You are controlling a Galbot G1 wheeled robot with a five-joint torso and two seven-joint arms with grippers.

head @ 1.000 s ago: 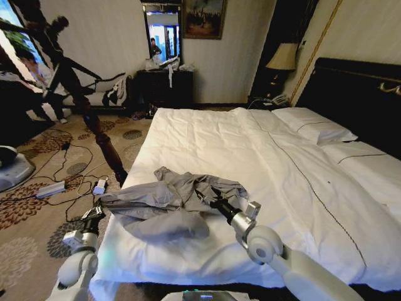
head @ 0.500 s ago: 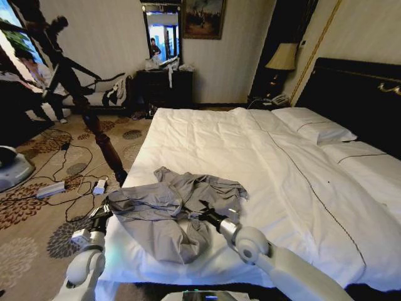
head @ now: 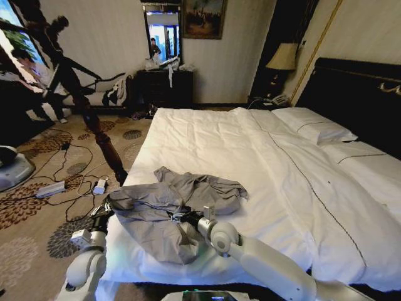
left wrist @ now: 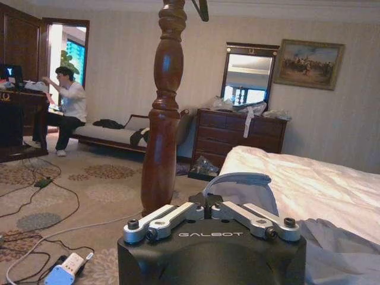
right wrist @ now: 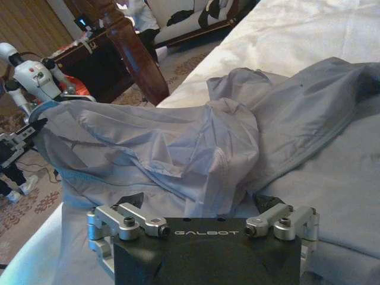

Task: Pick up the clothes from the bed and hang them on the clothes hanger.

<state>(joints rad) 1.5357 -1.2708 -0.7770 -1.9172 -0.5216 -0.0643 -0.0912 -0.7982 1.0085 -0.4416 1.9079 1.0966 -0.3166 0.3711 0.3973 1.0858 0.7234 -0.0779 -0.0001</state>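
Plainly "GALBOT" (both end effector housings)

shirt (head: 182, 200) crumpled on bed (head: 263, 163) | left gripper (head: 108, 207) at its edge | right gripper (head: 178, 216) on it

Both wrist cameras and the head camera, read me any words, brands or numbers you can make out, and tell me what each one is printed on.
"GALBOT" on the black body of the left gripper, which holds an edge of the shirt.
"GALBOT" on the black body of the right gripper, which is open over the shirt on the bed.
Head view: no readable text; the framed picture carries no lettering that can be made out.
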